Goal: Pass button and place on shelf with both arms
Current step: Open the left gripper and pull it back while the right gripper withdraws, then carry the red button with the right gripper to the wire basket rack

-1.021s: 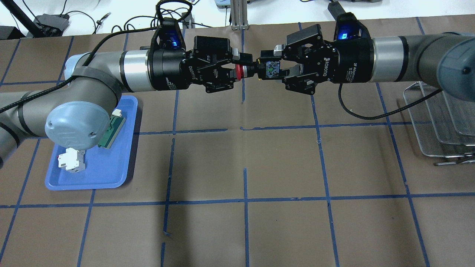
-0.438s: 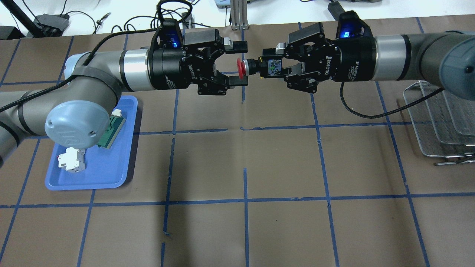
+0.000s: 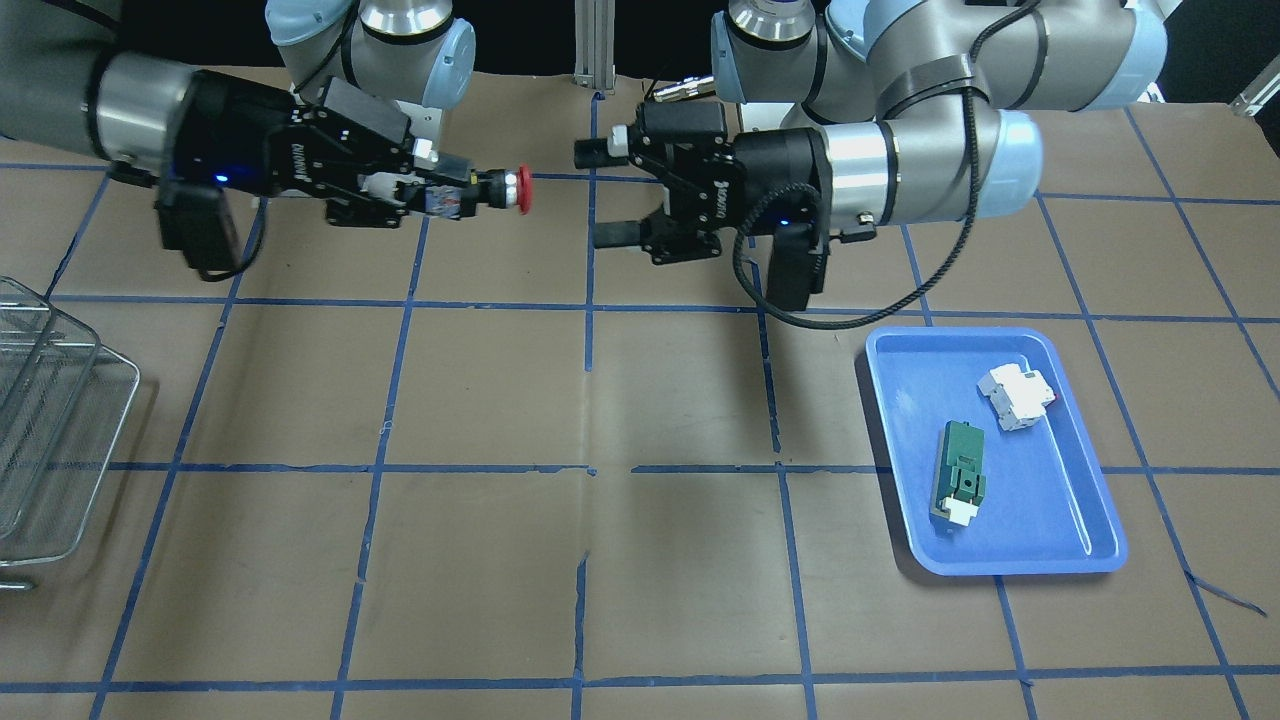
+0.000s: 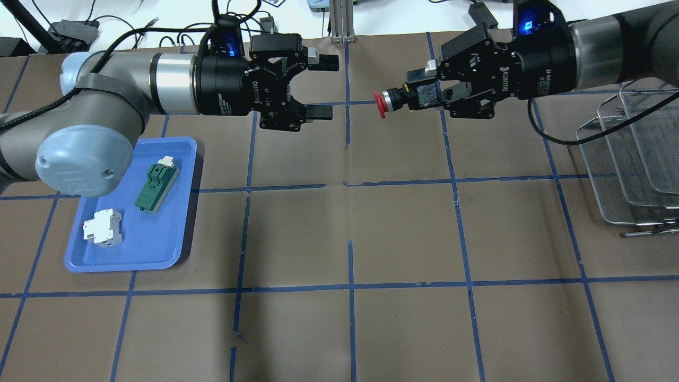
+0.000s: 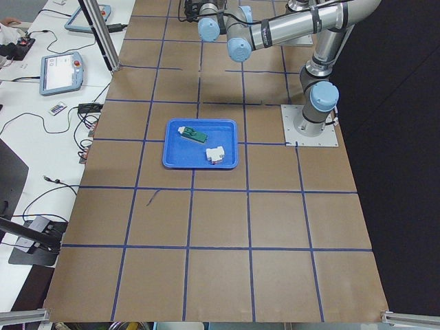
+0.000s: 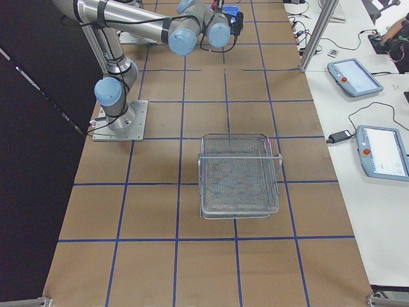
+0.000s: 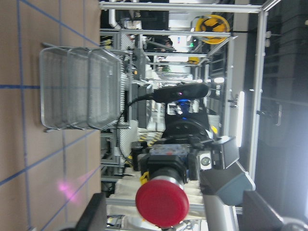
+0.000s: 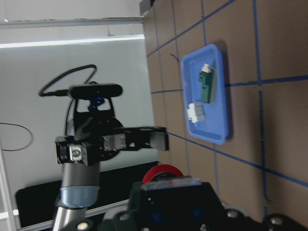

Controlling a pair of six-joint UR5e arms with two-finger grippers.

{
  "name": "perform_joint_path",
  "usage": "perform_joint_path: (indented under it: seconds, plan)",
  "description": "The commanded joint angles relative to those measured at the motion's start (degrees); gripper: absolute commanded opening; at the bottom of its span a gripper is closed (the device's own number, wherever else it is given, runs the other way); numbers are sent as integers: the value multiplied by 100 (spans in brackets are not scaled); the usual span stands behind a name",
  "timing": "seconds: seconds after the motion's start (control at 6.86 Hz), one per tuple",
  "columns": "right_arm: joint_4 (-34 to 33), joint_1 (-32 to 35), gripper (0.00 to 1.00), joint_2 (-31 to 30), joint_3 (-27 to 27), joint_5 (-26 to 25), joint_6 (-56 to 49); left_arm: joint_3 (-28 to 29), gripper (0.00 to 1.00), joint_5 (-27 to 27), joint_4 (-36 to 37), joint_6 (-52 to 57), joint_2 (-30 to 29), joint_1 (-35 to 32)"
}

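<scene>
1. The button (image 4: 383, 101) was held in the air over the table (image 4: 403, 233). Its bluish-clear back block was clamped between the closed fingers of the right gripper (image 4: 426, 95), and its red cap was turned toward the left gripper (image 4: 322, 87).
2. The left gripper's jaws were spread wide with nothing between them. It was kept apart from the button, with a strip of bare table visible between the two.
3. The shelf (image 4: 626, 175) was set at the table's right end, near the right arm. In the overhead view its far corner was overlapped by that arm's forearm, and a black cable (image 4: 549, 140) was looped down between gripper and shelf.
4. A blue tray (image 4: 127, 263) was placed at the left end, partly covered by the left arm's elbow. A green module (image 4: 155, 181) and a white block (image 4: 103, 228) were laid in it, apart from each other.
</scene>
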Motion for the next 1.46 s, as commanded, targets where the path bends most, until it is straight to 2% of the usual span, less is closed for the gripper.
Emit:
perform_joint_path:
  seconds: [0.0, 0.15, 0.29, 0.44, 0.58, 0.73, 0.88, 1.02, 1.17, 1.31]
  plan:
    - [-956, -356, 21, 36, -376, -2311, 144, 122, 100, 1455, -38, -112, -9, 542]
    - [-1614, -365, 21, 106, -385, -3512, 145, 278, 100, 2593, -20, -182, -18, 613]
    - [-2238, -374, 21, 159, -385, -4629, 119, 698, 100, 3771, -81, -374, -70, 631]
    - [-2680, -391, 21, 255, -377, -5519, 40, 1146, 100, 4809, -194, -550, -97, 527]
    - [-3258, -444, 23, 421, -376, -6233, 5, 1515, 100, 5829, -248, -578, -88, 282]
    - [-3838, -627, 25, 510, -368, -6692, -292, 1763, 100, 6979, -266, -578, -105, -94]
    - [-4097, -1003, 25, 667, -368, -6749, -686, 1922, 100, 7687, -301, -622, -106, -342]
    - [-4821, -1502, 25, 921, -333, -6689, -1334, 2158, 100, 7755, -814, -848, -106, -379]
    - [-5220, -1890, 25, 1159, -298, -6619, -1488, 2256, 100, 7738, -933, -816, -114, -362]
    - [-5241, -2060, 25, 1248, -289, -6444, -1542, 2179, 100, 7746, -969, -807, -88, -344]
